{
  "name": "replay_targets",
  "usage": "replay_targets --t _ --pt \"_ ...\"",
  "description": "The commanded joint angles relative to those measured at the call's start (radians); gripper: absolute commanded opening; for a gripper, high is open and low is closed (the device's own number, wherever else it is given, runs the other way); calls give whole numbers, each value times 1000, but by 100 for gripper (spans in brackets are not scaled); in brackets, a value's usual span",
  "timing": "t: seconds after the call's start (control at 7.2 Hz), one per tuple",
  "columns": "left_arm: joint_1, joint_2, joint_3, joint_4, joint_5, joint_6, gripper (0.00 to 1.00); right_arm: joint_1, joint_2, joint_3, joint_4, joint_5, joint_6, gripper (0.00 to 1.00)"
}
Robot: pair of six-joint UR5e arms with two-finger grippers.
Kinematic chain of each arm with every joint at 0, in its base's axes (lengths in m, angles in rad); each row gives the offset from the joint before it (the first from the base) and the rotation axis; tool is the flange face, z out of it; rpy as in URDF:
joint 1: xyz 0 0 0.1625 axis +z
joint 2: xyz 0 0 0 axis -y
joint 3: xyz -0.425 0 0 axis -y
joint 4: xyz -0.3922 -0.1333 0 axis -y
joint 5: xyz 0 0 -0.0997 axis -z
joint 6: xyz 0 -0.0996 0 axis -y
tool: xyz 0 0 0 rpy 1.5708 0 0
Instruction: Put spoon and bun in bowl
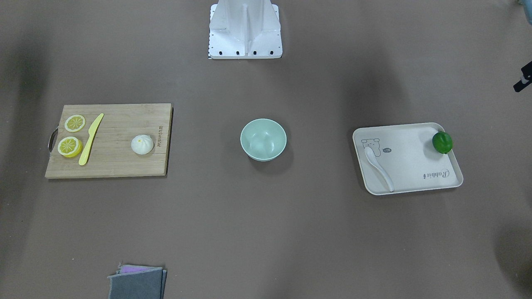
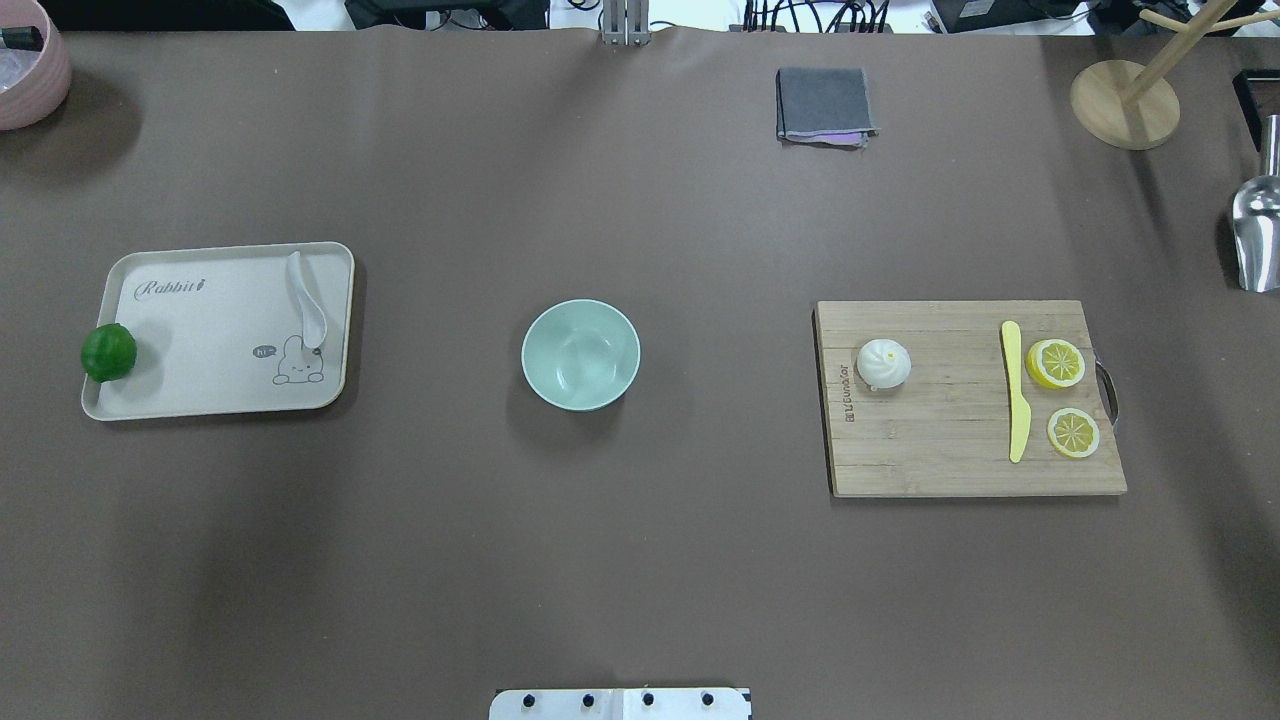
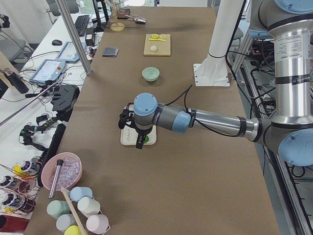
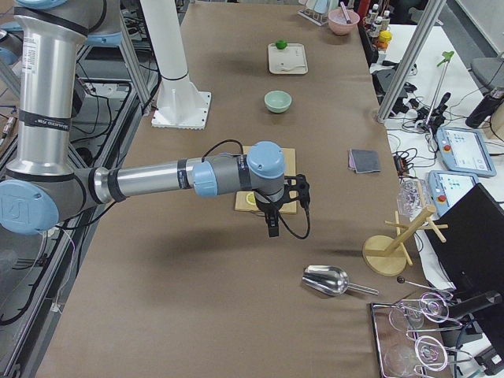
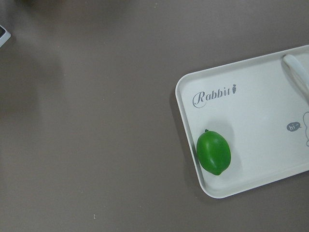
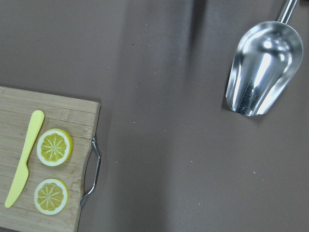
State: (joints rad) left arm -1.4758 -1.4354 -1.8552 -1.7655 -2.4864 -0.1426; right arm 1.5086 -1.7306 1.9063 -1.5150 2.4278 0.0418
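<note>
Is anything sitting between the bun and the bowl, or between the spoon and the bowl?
Nothing visible. Only bare table separates the bun on the cutting board from the bowl, and likewise the spoon on the tray.

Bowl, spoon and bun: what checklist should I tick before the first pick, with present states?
1. Bowl upright and empty: ok.
2. Spoon lying free on tray, apart from lime: ok.
3. Bun free on cutting board, apart from knife: ok.
4. Left gripper open: cannot tell, side view only.
5. Right gripper open: cannot tell.
6. Right wrist view on bun: not ok, it shows lemon slices and scoop.
</note>
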Motion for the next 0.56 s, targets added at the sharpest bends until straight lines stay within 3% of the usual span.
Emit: replay_targets --t 0.0,0.28,0.42 --pt "75 -38 2 -40 -6 -43 97 -45 5 10 26 48 51 100" --pt "214 -153 16 -43 10 -382 98 -196 93 52 82 40 369 100" --pt "288 -213 28 -45 48 -435 97 -290 139 57 134 12 541 100"
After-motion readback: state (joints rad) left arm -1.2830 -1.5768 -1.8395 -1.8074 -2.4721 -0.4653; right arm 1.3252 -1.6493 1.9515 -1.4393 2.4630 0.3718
